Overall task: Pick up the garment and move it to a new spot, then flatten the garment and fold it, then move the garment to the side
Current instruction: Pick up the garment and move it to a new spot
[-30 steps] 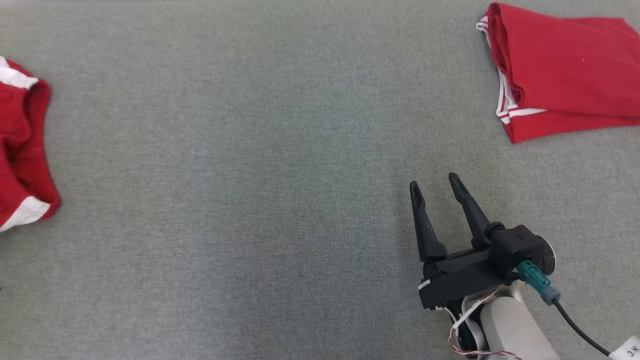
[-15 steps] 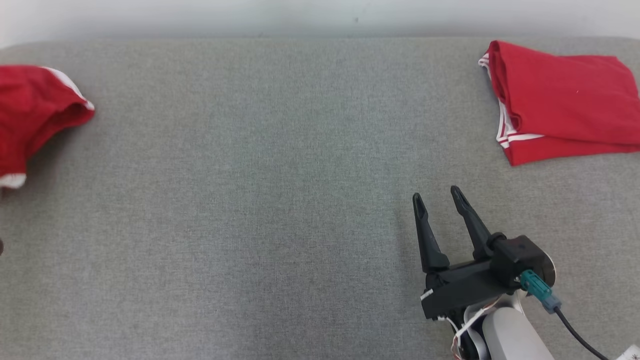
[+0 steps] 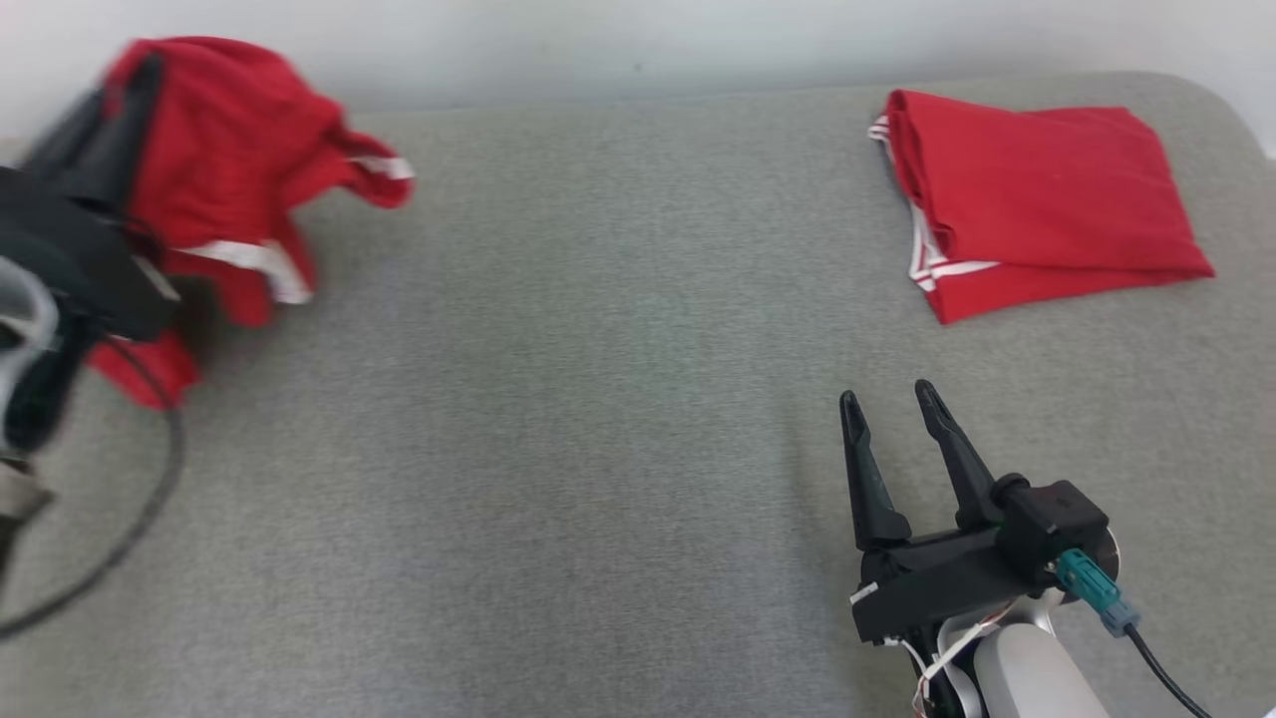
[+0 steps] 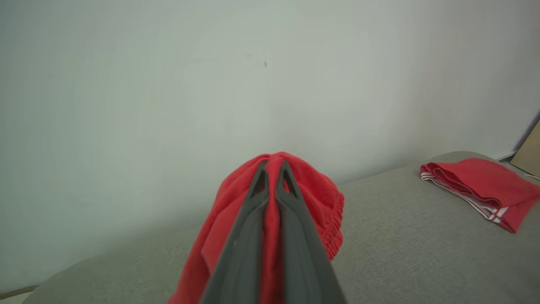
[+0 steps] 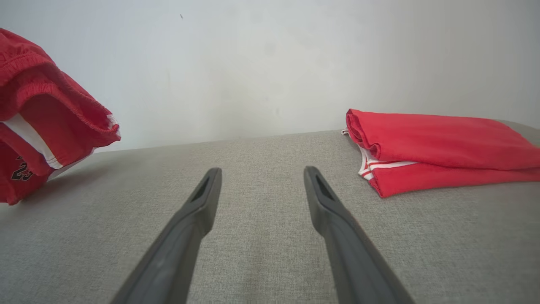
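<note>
Surface: grey woven cloth cover, far right corner rounded.
Wall: plain and pale, rising behind the far edge.
Light: soft and even.

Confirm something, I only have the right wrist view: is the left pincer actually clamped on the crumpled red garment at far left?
Observer: Yes. The left wrist view shows the left pincer shut, with the red garment pinched between its fingers.
Operator: Which part is pinched?
Observer: Cannot tell. In that view a gathered elastic edge hangs just right of the fingers.
Operator: Anything trailing off the left arm?
Observer: In the head view, a dark cable loops down from it over the grey surface at lower left.
</note>
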Controlling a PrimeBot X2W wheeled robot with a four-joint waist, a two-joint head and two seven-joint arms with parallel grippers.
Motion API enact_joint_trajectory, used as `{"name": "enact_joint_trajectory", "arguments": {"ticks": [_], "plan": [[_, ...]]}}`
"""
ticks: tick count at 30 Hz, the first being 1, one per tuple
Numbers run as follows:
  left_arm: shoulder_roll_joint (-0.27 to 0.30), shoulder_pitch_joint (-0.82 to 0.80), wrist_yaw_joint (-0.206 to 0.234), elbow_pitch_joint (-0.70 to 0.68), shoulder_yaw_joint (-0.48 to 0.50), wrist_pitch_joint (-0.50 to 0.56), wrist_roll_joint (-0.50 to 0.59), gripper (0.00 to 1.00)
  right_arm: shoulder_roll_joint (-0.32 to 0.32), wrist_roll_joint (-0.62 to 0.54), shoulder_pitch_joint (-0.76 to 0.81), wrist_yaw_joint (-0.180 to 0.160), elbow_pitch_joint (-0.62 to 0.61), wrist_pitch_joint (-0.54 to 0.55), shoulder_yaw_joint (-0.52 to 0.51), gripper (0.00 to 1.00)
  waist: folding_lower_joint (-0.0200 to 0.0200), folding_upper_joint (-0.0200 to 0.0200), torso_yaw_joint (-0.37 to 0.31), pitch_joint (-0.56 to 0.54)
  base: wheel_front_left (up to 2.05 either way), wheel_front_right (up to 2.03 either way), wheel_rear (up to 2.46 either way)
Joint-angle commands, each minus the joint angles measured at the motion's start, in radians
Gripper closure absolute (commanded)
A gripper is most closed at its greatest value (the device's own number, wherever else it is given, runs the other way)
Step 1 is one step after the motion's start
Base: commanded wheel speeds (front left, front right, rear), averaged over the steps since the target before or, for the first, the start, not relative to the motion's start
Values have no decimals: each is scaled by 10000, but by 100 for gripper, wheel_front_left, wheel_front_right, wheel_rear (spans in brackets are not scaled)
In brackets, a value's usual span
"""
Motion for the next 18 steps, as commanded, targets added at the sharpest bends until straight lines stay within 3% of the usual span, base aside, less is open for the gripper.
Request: {"name": "enact_joint_trajectory", "arguments": {"ticks": [1, 5, 11, 18], "plan": [[-276, 362, 215, -401, -117, -55, -100, 100, -2, -4, 52, 1, -41, -14, -40, 0, 1, 0, -352, 61, 0, 0, 0], [-752, 724, 540, -880, -382, -156, -7, 100, -2, -37, 34, 1, -66, -14, -103, 0, 1, 0, -515, 103, 0, 0, 0], [-1978, 1705, 1022, -1495, -1009, -626, -125, 100, -2, -73, 118, 1, -104, -14, -193, 0, 1, 0, -633, 113, 0, 0, 0], [-3379, 2832, 959, -1464, -2038, -1297, -146, 100, -2, -221, 215, 1, -99, -14, -425, 0, 1, 0, -440, 55, 0, 0, 0]]}}
